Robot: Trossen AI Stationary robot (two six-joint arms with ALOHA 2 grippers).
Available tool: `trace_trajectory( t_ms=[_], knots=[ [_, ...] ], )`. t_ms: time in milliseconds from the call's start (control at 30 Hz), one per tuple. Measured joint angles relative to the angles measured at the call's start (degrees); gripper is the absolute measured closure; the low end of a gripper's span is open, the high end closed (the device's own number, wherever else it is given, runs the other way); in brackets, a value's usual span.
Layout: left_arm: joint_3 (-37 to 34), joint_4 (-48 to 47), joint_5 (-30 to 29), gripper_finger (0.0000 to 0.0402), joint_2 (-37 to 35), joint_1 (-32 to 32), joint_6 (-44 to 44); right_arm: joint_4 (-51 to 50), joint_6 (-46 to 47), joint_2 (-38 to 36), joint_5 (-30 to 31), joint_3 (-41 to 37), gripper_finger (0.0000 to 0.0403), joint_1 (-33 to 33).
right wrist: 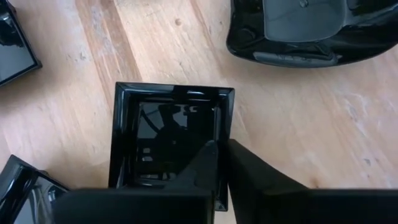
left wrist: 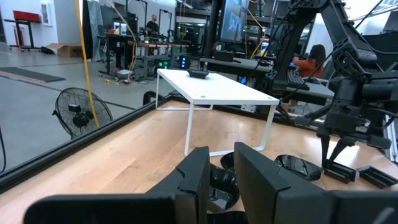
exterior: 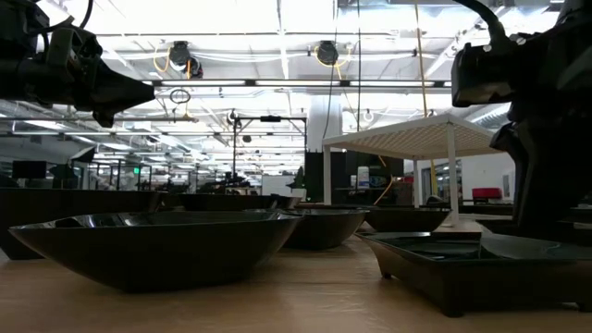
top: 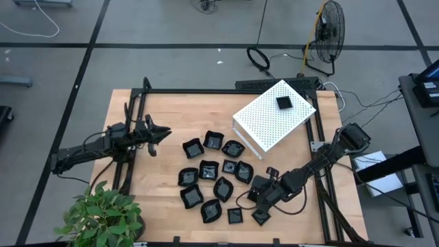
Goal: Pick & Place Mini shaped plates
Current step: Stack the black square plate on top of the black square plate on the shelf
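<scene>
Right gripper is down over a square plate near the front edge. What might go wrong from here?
1. The right gripper looks nearly closed above the square plate; if it isn't straddling a rim, it may skate off the glossy surface.
2. Neighbouring plates lie close, so the fingers could nudge them.
3. The white stand already carries one plate; a careless drop could knock it.
</scene>
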Motion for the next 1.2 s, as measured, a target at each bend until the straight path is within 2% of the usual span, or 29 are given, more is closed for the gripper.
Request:
trace_trajectory(
  t_ms=[433,767,1033,1200],
  knots=[
    [0.0,0.0,0.0,0.0325,0.0,0.0,0.0,-0.1,-1.5,-2.5,0.0,0.0,0.0399,0.0],
    [0.0,0.0,0.0,0.0325,0.0,0.0,0.0,-0.2,-6.2,-12.4,0.7,0.0,0.0400,-0.1],
    [0.0,0.0,0.0,0.0325,0.0,0.0,0.0,0.7,-12.3,-22.2,6.3,0.0,0.0400,-1.4],
    [0.0,0.0,0.0,0.0325,0.0,0.0,0.0,0.7,-16.8,-28.8,10.6,0.0,0.0399,-4.6]
  ],
)
